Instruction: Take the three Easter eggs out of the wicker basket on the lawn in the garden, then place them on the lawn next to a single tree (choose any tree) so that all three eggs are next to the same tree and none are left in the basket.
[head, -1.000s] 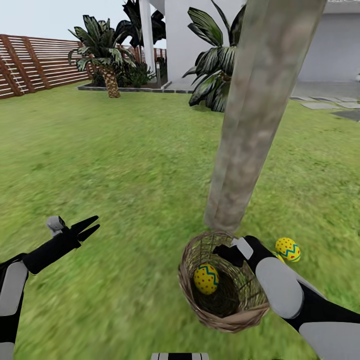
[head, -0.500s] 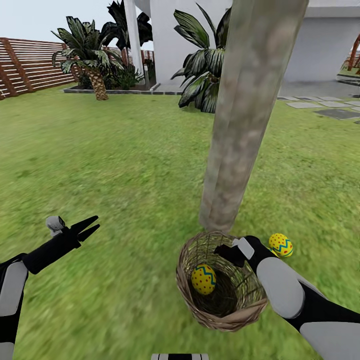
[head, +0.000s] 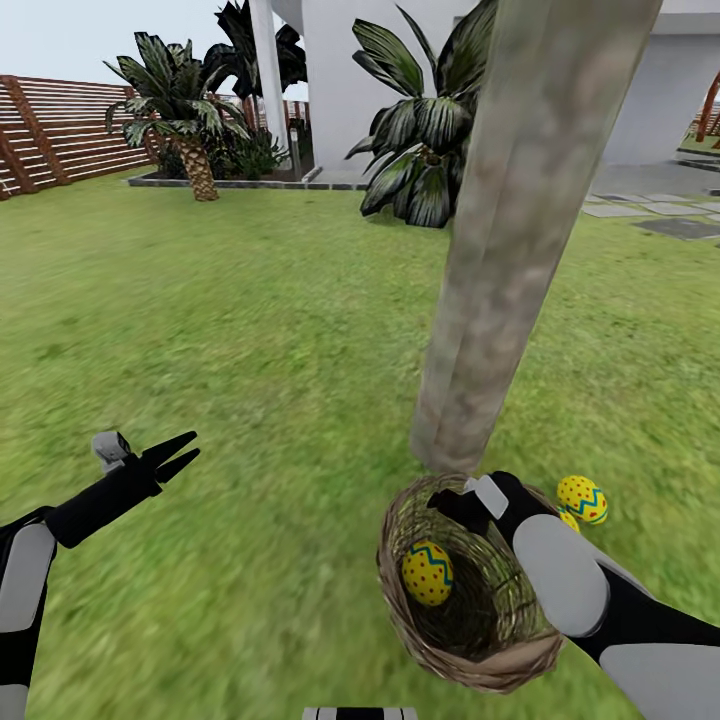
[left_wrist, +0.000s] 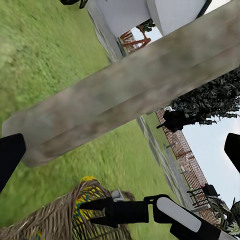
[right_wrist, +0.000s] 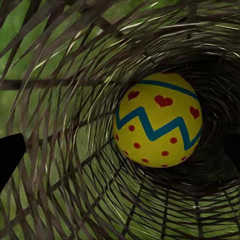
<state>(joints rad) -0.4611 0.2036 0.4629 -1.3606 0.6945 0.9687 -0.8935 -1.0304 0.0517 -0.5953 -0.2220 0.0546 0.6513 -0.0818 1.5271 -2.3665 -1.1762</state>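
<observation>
Mottled green grass lawn: broad, flat, running back to a brown horizontal-slat wooden fence and a white house wall.

Thick grey-brown bare tree trunk: straight, mottled, rising out of the grass just behind the basket.

Small round brown open-weave wicker basket: standing upright at the trunk's foot, mouth facing up; the head view shows its rim beside the trunk.

Right end effector: black, at the basket's upper rim. In the left wrist view its fingers are parted with nothing visibly between them.

Left end effector: black, fingers parted, holding nothing, well apart from the basket over bare grass.

Yellow Easter egg with red dots and blue-green zigzag band: inside the basket. The right wrist view shows it close, with heart-shaped red marks.

Second yellow patterned egg: on the grass near the trunk, just beyond the right arm.
</observation>
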